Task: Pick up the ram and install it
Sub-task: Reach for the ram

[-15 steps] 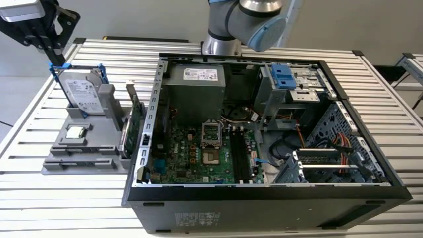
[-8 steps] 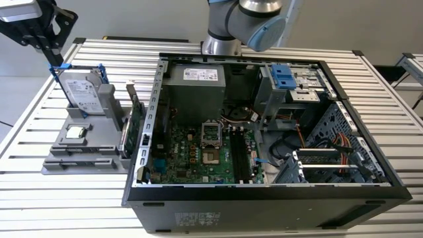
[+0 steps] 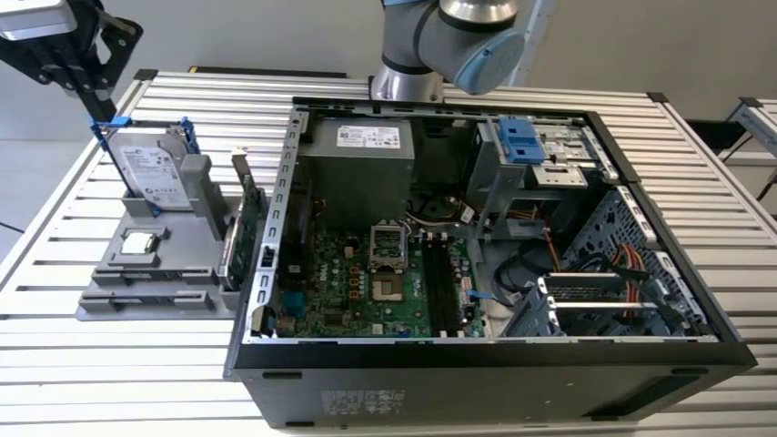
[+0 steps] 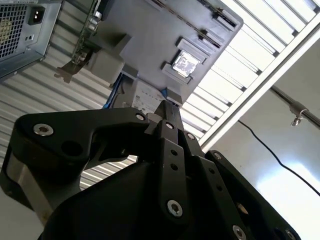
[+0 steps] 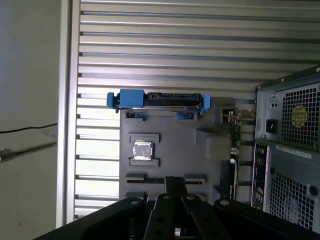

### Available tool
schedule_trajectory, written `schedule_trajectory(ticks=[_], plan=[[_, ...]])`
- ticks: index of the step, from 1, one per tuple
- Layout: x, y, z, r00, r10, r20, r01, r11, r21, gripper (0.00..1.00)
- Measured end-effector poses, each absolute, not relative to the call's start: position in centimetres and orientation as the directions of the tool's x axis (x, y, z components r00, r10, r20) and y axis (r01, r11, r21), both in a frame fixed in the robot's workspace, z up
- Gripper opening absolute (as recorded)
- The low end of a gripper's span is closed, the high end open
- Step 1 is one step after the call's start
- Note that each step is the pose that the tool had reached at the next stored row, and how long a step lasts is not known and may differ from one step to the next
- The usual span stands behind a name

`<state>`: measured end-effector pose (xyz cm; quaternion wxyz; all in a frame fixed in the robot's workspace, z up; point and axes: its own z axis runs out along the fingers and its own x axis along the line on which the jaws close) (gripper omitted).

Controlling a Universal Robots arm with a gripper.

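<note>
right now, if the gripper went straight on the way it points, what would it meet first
Probably the grey parts holder, at its slotted end near the square chip; the gripper aims there in the first wrist view, but depth is unclear.

Slatted aluminium tabletop carries two things directly: open tower PC case lying on its side, and grey parts holder just beside it on the exterior view's left, both flat on the slats.
</note>
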<state>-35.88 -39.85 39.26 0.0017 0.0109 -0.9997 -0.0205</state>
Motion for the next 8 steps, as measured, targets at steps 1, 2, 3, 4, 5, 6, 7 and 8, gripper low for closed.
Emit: schedule_trajectory(ticks=[1, 2, 3, 4, 5, 6, 7, 8], plan=[[-35.89, -39.86, 39.26, -1.0, -0.022, 0.003, -0.022, 0.999, 0.041, 0.0], [-35.89, -39.88, 39.26, -1.0, -0.022, 0.003, -0.022, 0.999, 0.041, 0.0], [-35.89, -39.92, 39.25, -1.0, -0.022, 0.003, -0.022, 0.999, 0.041, 0.0], [-35.89, -39.96, 39.26, -1.0, -0.022, 0.003, -0.022, 0.999, 0.041, 0.0], [-35.88, -40.02, 39.26, -1.0, -0.022, 0.003, -0.022, 0.999, 0.041, 0.0], [-35.89, -40.11, 39.26, -1.0, -0.022, 0.003, -0.022, 0.999, 0.041, 0.0], [-35.88, -40.22, 39.26, -1.0, -0.022, 0.003, -0.022, 0.999, 0.041, 0.0], [-35.88, -40.29, 39.26, -1.0, -0.022, 0.003, -0.022, 0.999, 0.041, 0.0]])
